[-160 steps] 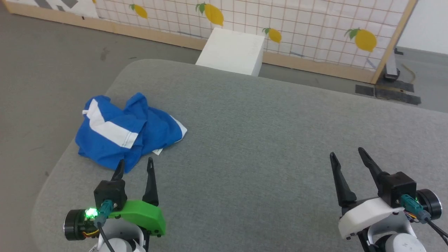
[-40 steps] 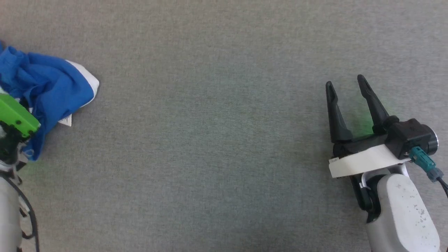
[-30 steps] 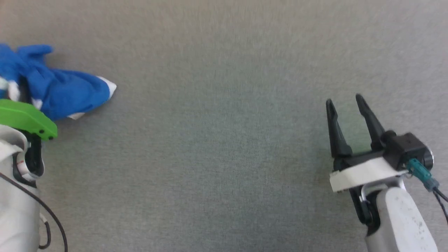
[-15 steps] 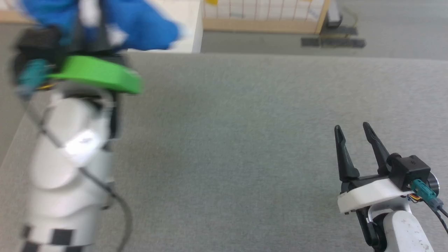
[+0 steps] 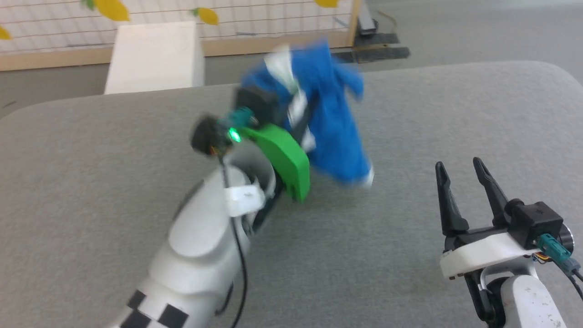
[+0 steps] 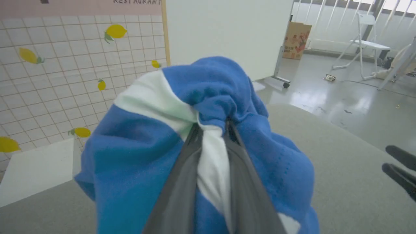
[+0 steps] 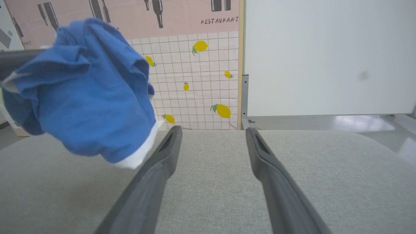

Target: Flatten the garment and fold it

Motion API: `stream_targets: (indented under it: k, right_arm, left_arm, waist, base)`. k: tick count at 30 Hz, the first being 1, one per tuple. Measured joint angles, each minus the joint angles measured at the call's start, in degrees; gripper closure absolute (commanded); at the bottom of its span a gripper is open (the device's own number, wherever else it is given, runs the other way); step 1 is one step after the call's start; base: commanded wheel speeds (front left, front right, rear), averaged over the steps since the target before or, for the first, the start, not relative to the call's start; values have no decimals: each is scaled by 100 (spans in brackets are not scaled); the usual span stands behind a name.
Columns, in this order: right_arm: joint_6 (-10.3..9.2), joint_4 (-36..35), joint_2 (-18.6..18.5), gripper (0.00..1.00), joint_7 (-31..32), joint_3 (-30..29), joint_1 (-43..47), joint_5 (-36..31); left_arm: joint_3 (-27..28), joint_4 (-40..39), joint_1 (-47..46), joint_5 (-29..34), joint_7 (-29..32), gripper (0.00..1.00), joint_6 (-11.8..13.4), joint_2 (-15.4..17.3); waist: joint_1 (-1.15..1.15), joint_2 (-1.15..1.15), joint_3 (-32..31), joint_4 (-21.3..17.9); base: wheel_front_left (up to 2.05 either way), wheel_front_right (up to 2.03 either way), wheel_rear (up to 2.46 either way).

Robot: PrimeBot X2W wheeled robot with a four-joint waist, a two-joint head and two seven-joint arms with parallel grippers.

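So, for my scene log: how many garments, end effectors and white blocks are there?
Garment: 1
Left end effector, right end effector: 2
White block: 1
Total: 4

Lab mock-up: printed restaurant backdrop [image 7: 201,65], folding chair [image 6: 373,45], bare floor [image 6: 325,104].

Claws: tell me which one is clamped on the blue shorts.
The left claw, green-shelled, pinches the garment at its white stripe and holds it aloft; the right claw, white-shelled, stands open and empty.
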Motion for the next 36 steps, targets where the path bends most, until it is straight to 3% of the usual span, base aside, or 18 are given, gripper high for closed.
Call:
stream_targets:
  k: [6, 7, 8, 9, 10, 13, 17, 20, 21, 25, 29, 36]
  right_arm:
    - [0, -8, -2, 0, 0, -18, -1, -5]
    - [0, -8, -1, 0, 0, -11, -1, -5]
    - [0, -7, -1, 0, 0, -10, -1, -5]
    - [0, -5, -2, 0, 0, -11, -1, -5]
    - [0, -4, -2, 0, 0, -12, 0, -5]
    - [0, -8, -2, 0, 0, -15, 2, -8]
    - [0, -21, -2, 0, 25, 0, 5, -11]
    - [0, -36, -4, 0, 26, 14, 5, -25]
    - [0, -54, -2, 0, 44, 32, 8, -30]
    - [0, -71, -2, 0, 60, 55, 11, -37]
    - [0, -83, -2, 0, 70, 78, 29, -45]
    - [-1, -147, -3, 0, 224, 391, 68, -290]
  left_arm:
    - [-698, 1194, 382, -420, 1728, 100, -198, -43]
    - [-734, 1318, 409, -486, 1919, 95, -203, -44]
    - [-779, 1448, 429, -537, 2163, 53, -224, -45]
    - [-829, 1556, 441, -549, 2405, 34, -226, -43]
    - [-870, 1610, 447, -550, 2557, 0, -236, -40]
    - [-858, 1571, 451, -638, 2648, 0, -241, -44]
    - [-644, 1214, 475, -748, 1992, 0, -232, -12]
    - [-377, 764, 577, -799, 1102, 0, -232, 52]
    - [-160, 450, 685, -756, 321, 0, -109, 126]
    - [318, -53, 999, -536, -1037, 0, 339, 416]
    - [698, -509, 1484, -292, -1394, 0, 687, 710]
    - [1482, -1485, 2399, 288, -1436, 0, 950, 905]
  waist:
    - [0, 0, 102, -335]
    - [0, 0, 115, -371]
    - [0, 0, 127, -409]
    - [0, 0, 138, -441]
    - [0, 0, 143, -458]
    - [0, 0, 140, -445]
    - [0, 0, 102, -324]
    - [0, 0, 75, -209]
    - [0, 0, 55, -119]
    - [0, 0, 8, 50]
    - [0, 0, -37, 216]
    - [0, 0, -43, 424]
  base:
    - [0, 0, 0]
    - [0, 0, 0]
    - [0, 0, 0]
    - [0, 0, 0]
    - [0, 0, 0]
    - [0, 0, 0]
    - [0, 0, 0]
    - [0, 0, 0]
    - [0, 0, 0]
    - [0, 0, 0]
    - [0, 0, 0]
    - [0, 0, 0]
